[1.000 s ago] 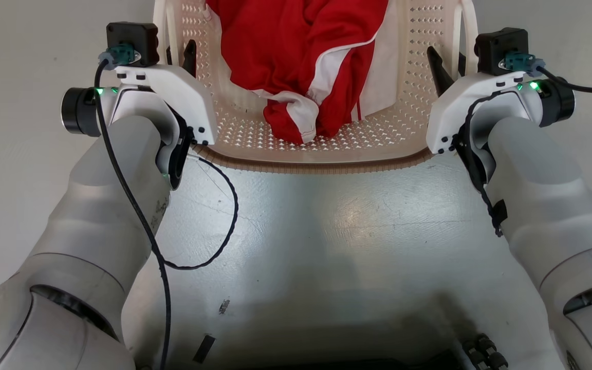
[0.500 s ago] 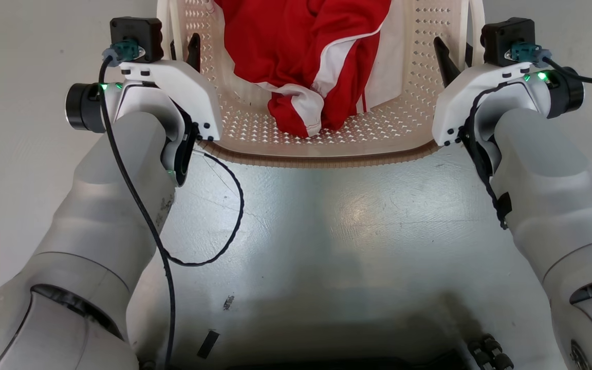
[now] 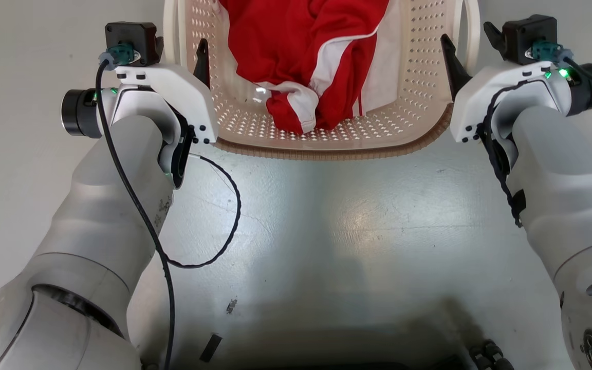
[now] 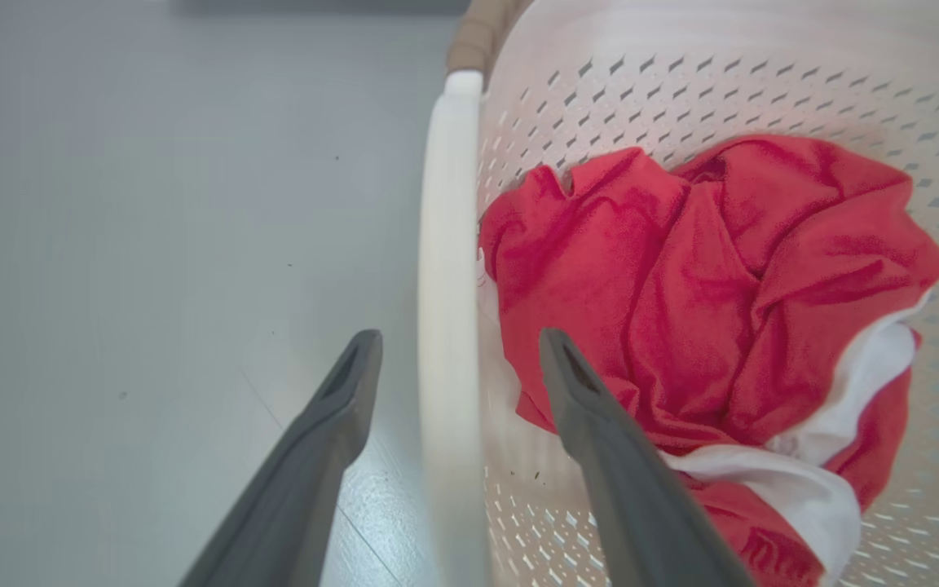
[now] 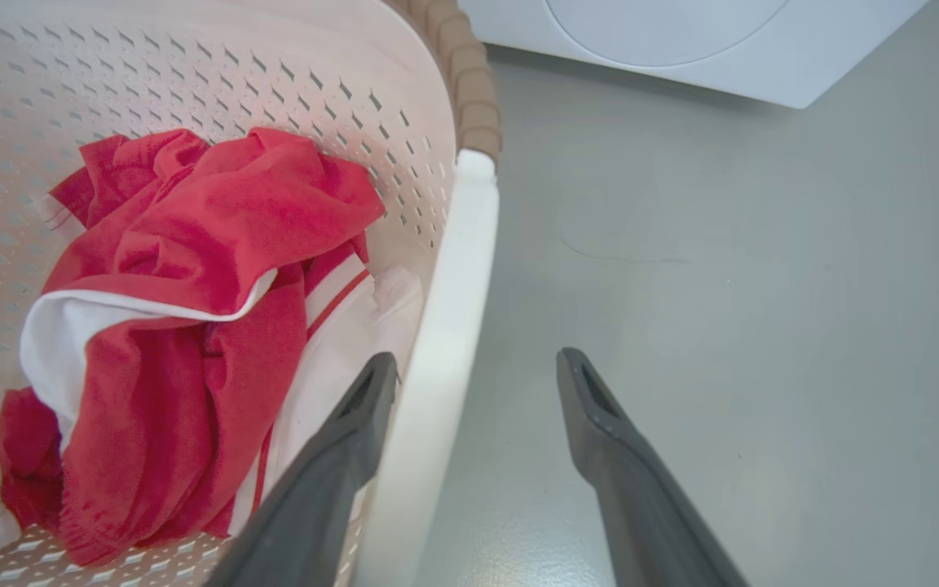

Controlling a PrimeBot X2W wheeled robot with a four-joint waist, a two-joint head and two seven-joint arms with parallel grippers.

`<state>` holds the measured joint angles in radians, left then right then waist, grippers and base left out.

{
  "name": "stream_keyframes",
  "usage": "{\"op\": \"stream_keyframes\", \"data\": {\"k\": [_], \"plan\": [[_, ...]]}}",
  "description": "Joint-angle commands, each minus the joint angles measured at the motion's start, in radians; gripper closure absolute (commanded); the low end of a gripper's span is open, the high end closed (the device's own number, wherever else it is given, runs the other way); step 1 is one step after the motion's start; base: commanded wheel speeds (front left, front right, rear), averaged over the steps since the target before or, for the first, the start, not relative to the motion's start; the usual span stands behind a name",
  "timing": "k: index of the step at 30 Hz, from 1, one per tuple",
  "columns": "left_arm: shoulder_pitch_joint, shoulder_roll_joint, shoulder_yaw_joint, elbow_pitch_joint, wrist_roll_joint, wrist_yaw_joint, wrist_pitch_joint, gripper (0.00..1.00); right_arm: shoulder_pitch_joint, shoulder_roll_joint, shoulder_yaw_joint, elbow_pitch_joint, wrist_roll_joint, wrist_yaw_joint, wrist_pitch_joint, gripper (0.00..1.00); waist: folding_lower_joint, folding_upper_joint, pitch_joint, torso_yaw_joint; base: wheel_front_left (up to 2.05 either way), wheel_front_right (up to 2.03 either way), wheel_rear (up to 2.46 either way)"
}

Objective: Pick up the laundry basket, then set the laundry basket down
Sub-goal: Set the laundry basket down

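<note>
**Item: laundry basket** (image 3: pixel 327 151). Cream perforated plastic with a brown woven-look rim. It is seen at the top centre of the head view and is judged to be resting on the grey floor (image 3: pixel 327 231). Its near rim runs across the frame. Contents: one crumpled red-and-white garment (image 3: pixel 306 56).

**Left gripper** (image 4: pixel 460 346). Released, with the jaws spread wide. The basket's white left handle (image 4: pixel 449 244) is straddled: one finger is placed outside over the floor, the other inside over the garment. A gap is visible on both sides, and no contact is seen.

**Right gripper** (image 5: pixel 478 363). Released, with the jaws spread wide. The white right handle (image 5: pixel 457 310) is straddled. The inner finger lies just beside the handle, and the outer finger stands well apart over the floor.

**Governing relation.** The basket lies between the two grippers, at the upper left and upper right of the head view, and neither arm is the nearer. The long axis of each handle runs up its wrist frame, parallel to the fingers. A straight closing would therefore pinch each handle across its width, and a straight pull back would clear it.

**Status (judged).** Nothing is gripped, and the basket is down.

**Also noted.** A washing machine (image 5: pixel 681 41) at the upper right of the right wrist view, and a loose black cable (image 3: pixel 224 226) left of centre in the head view.
</note>
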<state>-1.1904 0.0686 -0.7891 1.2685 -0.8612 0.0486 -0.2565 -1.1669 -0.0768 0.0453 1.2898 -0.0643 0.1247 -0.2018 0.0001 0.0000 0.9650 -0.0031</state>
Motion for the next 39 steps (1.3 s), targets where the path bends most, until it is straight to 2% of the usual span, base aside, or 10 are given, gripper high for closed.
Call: {"op": "stream_keyframes", "data": {"k": [1,10,19,27,39], "plan": [[-0.003,0.028,0.010,0.000,0.007,0.007,-0.004,0.00,0.061,0.024,-0.007,-0.011,-0.019,0.006,-0.019,0.00,-0.0001,0.0000,-0.014,0.000,0.00,0.00,0.00],[0.028,0.025,0.023,0.005,0.004,0.006,-0.005,0.00,0.110,0.026,-0.053,-0.040,-0.036,0.006,-0.047,0.00,-0.0001,0.0000,-0.085,0.000,0.00,0.00,0.00],[0.123,0.034,0.076,-0.078,0.032,0.014,-0.005,0.00,0.182,0.026,-0.030,-0.081,-0.005,0.006,-0.059,0.00,-0.0001,0.0000,-0.211,0.002,0.00,0.00,0.00],[0.253,0.048,0.171,-0.207,0.104,0.025,-0.005,0.00,0.286,0.026,-0.042,-0.184,-0.010,0.006,-0.060,0.00,-0.0001,0.0000,-0.362,0.013,0.00,0.00,0.00],[0.430,0.044,0.335,-0.323,0.214,-0.013,-0.005,0.00,0.421,0.027,-0.060,-0.311,-0.013,0.006,-0.060,0.00,-0.0001,0.0000,-0.574,0.013,0.00,0.00,0.00]]}}
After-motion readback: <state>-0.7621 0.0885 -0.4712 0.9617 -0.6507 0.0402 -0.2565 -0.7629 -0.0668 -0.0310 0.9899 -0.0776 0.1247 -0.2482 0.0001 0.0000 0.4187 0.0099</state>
